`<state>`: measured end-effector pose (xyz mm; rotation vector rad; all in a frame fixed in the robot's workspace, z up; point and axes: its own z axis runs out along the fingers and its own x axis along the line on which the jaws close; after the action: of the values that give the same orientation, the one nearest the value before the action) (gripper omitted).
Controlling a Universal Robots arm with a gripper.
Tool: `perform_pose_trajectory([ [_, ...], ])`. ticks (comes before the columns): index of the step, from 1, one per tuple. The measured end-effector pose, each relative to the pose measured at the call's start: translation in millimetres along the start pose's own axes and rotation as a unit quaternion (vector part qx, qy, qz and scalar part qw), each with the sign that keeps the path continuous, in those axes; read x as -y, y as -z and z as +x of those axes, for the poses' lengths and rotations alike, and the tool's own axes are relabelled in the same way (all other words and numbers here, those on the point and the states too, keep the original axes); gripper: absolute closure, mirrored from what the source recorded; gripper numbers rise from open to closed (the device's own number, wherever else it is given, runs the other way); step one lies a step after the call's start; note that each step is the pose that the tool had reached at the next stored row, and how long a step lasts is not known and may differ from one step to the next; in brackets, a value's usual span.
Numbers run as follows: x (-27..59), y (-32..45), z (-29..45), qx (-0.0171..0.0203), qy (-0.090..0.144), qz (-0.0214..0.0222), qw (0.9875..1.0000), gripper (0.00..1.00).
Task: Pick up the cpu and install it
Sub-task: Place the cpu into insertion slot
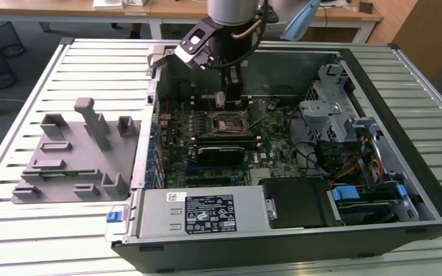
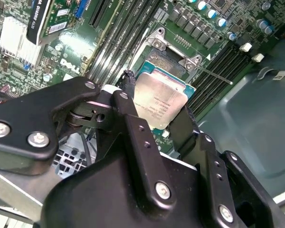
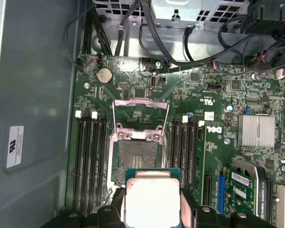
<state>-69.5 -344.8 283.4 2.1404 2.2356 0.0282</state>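
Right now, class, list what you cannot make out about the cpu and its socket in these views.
- cpu underside: faces away in both wrist views.
- cpu's sides, first wrist view: covered by the fingers; one edge cut off by the frame.
- socket, second wrist view: partly hidden behind the cpu.
- socket contacts, exterior view: too small.

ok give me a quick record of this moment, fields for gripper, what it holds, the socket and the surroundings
gripper: black two-finger gripper, shut on two opposite edges of the chip
held item: small flat square cpu with a pale silvery metal top, carried off the board, not seated
socket: black-and-metal square socket on the green motherboard, empty, its metal frame swung open
setting: open black computer case lying on a white slatted table
nearby: grey moulded fixture block, outside the case at the exterior view's left
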Motion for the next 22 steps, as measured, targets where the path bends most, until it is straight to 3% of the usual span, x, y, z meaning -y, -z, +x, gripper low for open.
perform_pose_trajectory([
  [22,0.5,-10.4,0.3,0.0000,0.000,0.0000,1.0000,0.46],
])
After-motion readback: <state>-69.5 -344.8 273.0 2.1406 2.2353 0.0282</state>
